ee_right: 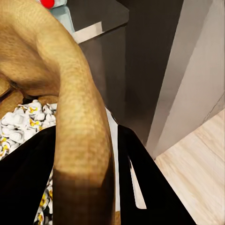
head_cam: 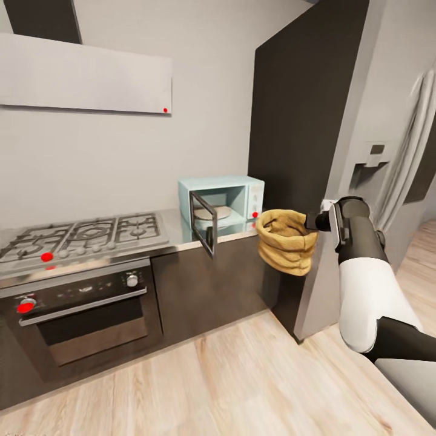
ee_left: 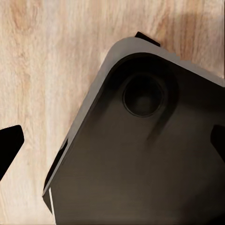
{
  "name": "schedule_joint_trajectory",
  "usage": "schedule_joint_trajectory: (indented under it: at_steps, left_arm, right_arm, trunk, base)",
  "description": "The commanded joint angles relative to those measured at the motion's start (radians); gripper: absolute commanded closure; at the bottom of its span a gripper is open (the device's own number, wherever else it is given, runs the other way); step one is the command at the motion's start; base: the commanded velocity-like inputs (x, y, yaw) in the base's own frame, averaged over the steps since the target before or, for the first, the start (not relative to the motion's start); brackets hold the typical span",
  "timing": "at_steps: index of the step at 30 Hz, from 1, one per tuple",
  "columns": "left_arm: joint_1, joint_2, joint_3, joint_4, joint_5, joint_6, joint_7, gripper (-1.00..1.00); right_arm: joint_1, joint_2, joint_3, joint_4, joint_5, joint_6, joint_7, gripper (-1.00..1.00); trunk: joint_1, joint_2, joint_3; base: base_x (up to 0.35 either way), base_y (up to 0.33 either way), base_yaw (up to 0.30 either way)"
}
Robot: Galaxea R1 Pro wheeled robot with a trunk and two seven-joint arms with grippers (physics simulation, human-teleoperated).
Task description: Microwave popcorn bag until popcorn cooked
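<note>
— What does my right arm point(head_cam: 362, 284) look like?
— White shell on the forearm, dark grey joints at the wrist and elbow. My right gripper point(ee_right: 84, 187) has black fingers.
— And lower down?
— My base point(ee_left: 140, 154): dark grey, rounded corners, one round recess.

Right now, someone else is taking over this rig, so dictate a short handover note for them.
Right gripper: jaws shut on the rolled rim of the popcorn bag, held in the air off the countertop edge, right of the microwave.
Left gripper: hangs over the robot's base; its state is unclear.
Done: bag picked up, microwave door open. White popcorn shows inside the bag.
Left: bag into the cavity, close the door, start heating.
</note>
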Motion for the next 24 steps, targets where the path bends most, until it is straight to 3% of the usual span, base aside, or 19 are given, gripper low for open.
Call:
schedule_joint_trajectory:
  at_steps: [1,9,13,21,24]
  left_arm:
    - [0.000,-0.001,0.006,-0.001,-0.003,-0.004,0.002,-1.00]
    - [0.000,0.000,0.009,-0.003,-0.006,-0.012,0.001,-1.00]
    - [0.000,-0.001,0.011,-0.007,-0.007,-0.012,0.001,-1.00]
    - [0.000,-0.002,0.008,-0.004,-0.007,-0.008,0.001,-1.00]
    - [0.000,-0.002,0.008,-0.004,-0.008,-0.007,0.001,-1.00]
  right_arm:
    - [0.000,0.000,-0.001,-0.001,0.010,0.004,0.011,1.00]
    - [0.000,0.000,-0.001,-0.002,0.010,0.004,0.011,1.00]
    - [0.000,0.000,-0.001,-0.002,0.011,0.004,0.011,1.00]
    - [0.000,-0.001,-0.002,-0.002,0.011,0.004,0.011,1.00]
    - [0.000,-0.024,-0.001,-0.002,0.010,0.004,0.011,1.00]
  trunk:
    - [0.000,0.000,-0.001]
    - [0.000,0.000,-0.001]
    - [0.000,0.000,-0.001]
    - [0.000,0.000,-0.001]
    - [0.000,0.000,-0.001]
  base:
    - [0.280,-0.238,0.267]
    - [0.241,-0.199,0.267]
    - [0.023,-0.069,0.267]
    - [0.006,-0.270,0.267]
    - [0.069,-0.282,0.267]
